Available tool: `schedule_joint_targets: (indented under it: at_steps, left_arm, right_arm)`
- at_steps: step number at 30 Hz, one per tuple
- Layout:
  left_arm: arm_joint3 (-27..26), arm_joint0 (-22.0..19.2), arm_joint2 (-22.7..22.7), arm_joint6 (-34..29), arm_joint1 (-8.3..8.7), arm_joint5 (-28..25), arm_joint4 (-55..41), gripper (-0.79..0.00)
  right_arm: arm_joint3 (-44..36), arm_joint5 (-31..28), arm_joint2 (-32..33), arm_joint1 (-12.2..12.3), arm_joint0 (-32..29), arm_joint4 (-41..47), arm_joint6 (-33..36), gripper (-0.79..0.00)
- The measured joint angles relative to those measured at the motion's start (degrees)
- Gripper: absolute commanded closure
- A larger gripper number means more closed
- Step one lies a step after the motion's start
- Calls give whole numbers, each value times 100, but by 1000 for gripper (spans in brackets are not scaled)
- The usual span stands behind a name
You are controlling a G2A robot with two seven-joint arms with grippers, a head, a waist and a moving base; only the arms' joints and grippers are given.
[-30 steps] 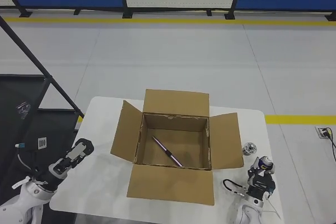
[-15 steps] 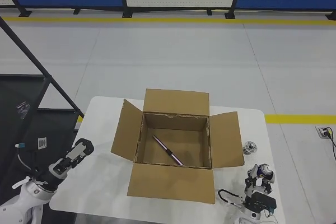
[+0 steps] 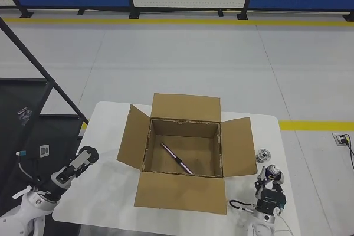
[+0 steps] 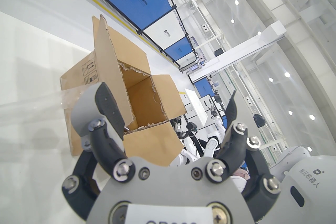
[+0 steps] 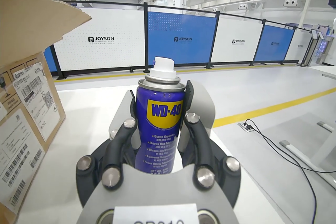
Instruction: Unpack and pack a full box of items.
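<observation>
Over on the left, the left gripper [image 3: 86, 156] hangs by the near left corner of the white table [image 3: 109, 121], well apart from the box, with its fingers [image 4: 106, 101] spread wide. From its wrist view it's pointed at the box's left side.

Middle of the table: the cardboard box [image 3: 185, 108], all four flaps folded out flat-ish. Inside, a slim dark pen-looking stick [image 3: 176, 159] lies diagonally on the bottom; can't really tell what it is beyond that.

Right of the box's right flap there's a little silvery round thing [image 3: 262, 156] sitting on the table, too small to make out.

Just nearer than that, at the near right corner, the right gripper [image 5: 160, 93] is clamped on a blue spray can [image 5: 160, 114] with a white nozzle, one pad on each side of the body. The can is upright, outside the box and just beside it. Whether its base is touching the table, no clue.
</observation>
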Motion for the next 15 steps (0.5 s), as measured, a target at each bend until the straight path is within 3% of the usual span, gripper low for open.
schedule_joint_targets:
  at_steps: [4, 12, 15]
  left_arm:
    - [0, 0, 0, 0, 0, 0, 0, -785]
    - [0, 0, 0, 0, 0, 0, 0, -785]
    - [0, 0, 0, 0, 0, 0, 0, -785]
  right_arm:
    - [-322, 106, 161, 53, -142, -219, 540, 0]
    - [-332, 114, 164, 53, -149, -223, 559, 0]
    - [-438, 109, 95, 55, -176, -350, 871, 0]
